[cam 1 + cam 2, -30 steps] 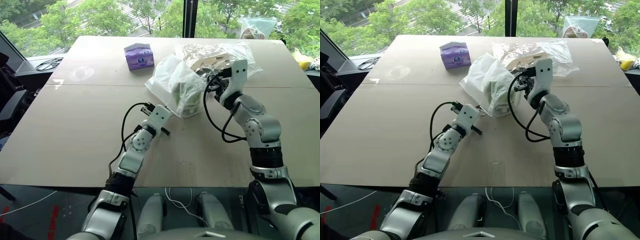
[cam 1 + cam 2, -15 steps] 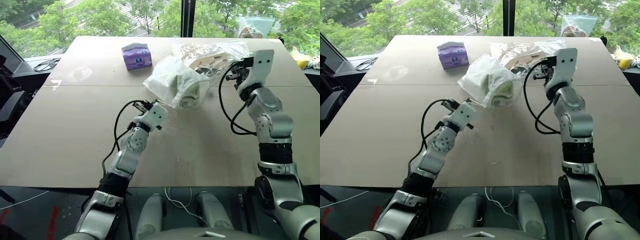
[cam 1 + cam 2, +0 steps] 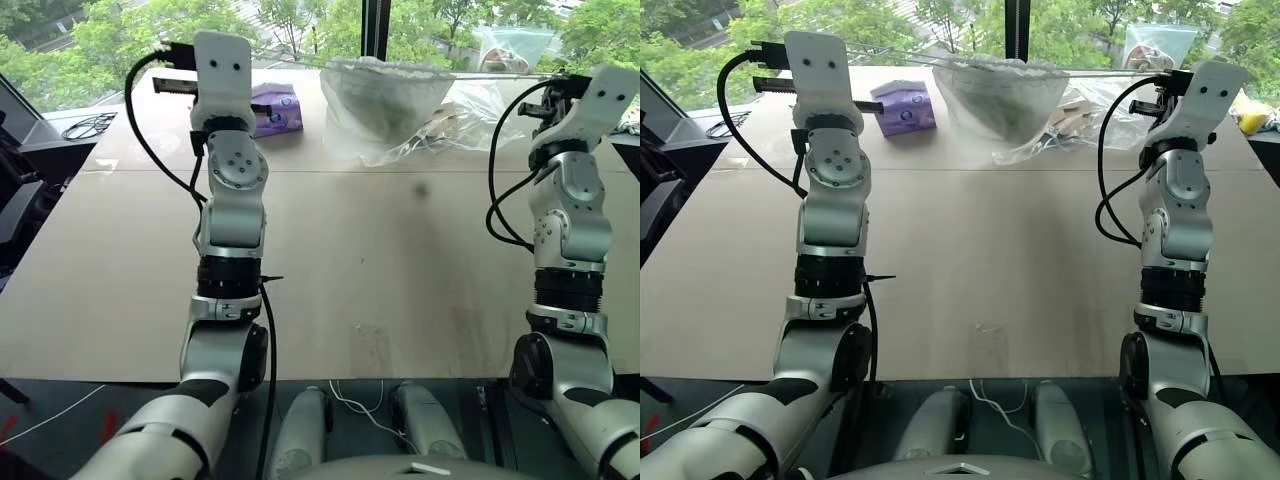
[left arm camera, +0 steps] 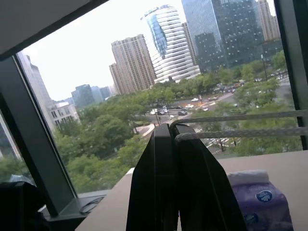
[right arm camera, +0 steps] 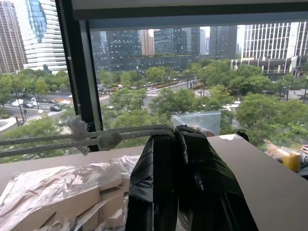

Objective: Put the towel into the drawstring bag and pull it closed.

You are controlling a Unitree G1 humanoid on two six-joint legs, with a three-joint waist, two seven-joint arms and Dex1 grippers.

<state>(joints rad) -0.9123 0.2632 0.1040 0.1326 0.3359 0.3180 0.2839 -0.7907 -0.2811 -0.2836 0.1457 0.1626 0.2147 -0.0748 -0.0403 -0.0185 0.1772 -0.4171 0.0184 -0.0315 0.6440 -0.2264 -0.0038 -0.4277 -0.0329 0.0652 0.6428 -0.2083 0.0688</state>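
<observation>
Hanging between the two raised arms: one drawstring bag (image 3: 997, 95), its mouth stretched wide along the taut cords, its body lifted above the table (image 3: 970, 250).
Towel: one, a pale green mass seen through the bag's milky wall (image 3: 385, 105).
Cords: two white strands (image 4: 250, 124) running side by side from each gripper towards the bag; a knot (image 5: 108, 139) sits on the strands near the right gripper.
Left gripper (image 4: 169, 129): fingers pressed together, pinching the cord ends at their tips.
Right gripper (image 5: 172, 131): fingers likewise closed, clamping the cords.
Tissue pack: one, purple (image 3: 905, 107), on the table beside the left arm.
Clear bag: one, holding beige pieces (image 5: 67, 197), lying behind the hanging bag.
</observation>
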